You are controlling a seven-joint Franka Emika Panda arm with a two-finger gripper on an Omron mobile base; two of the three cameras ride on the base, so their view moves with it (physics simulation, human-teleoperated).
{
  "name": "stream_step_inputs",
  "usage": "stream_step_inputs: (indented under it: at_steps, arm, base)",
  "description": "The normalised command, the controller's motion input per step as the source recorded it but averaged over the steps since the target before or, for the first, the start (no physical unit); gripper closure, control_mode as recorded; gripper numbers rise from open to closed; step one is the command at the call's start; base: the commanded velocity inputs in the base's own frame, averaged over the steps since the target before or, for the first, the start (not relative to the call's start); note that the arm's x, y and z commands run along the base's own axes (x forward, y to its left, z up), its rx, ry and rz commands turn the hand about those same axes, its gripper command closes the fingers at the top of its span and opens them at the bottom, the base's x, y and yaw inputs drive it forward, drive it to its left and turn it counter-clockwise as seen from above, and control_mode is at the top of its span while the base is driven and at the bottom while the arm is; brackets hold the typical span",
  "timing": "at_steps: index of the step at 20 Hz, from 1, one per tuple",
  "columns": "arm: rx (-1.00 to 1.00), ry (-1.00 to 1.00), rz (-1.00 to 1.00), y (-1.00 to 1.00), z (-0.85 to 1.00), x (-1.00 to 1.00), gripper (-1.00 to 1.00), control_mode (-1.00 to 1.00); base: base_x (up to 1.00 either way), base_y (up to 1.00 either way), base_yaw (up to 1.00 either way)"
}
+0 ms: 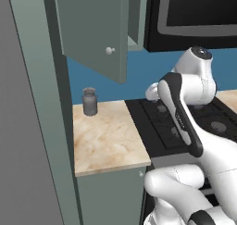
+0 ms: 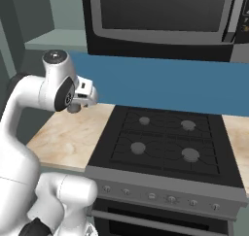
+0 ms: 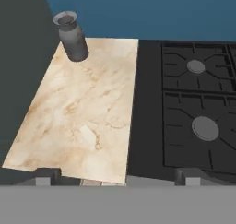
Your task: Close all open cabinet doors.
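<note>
**Open upper cabinet door above the marble counter, arm raised beside the stove**

The cabinet door (image 1: 92,32), a grey-green panel with a small pale knob (image 1: 109,50) near its lower right edge, hangs swung outward above the marble counter (image 1: 109,140), well clear of the cabinet body behind it. A grey metal jar (image 1: 89,102) stands upright at the back of the counter, near the blue wall (image 2: 170,84) and below the door. The black stove (image 2: 165,143) adjoins the counter on its right, with the microwave (image 2: 160,21) mounted above the burners. The gripper (image 3: 117,177) hovers over the counter's front edge, just beside the stove; its two fingertips (image 3: 46,176) stand wide apart with nothing between them, touching neither the counter nor the jar.
</note>
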Motion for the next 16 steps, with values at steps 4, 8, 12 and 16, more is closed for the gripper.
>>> stream_step_inputs:
  at_steps: [4,8,12,16]
  arm:
    - [0.20,-0.13,0.00,0.00,0.23,-0.36,-1.00,-1.00]
    - [0.25,-0.06,0.00,0.00,0.26,-0.27,-1.00,-1.00]
    - [0.27,0.00,0.00,0.00,0.26,-0.28,-1.00,-1.00]
    - [0.28,0.04,0.00,0.06,0.23,-0.24,-1.00,-1.00]
  base:
    - [0.00,0.00,0.00]
    - [0.00,0.00,0.00]
    - [0.00,0.00,0.00]
    - [0.00,0.00,0.00]
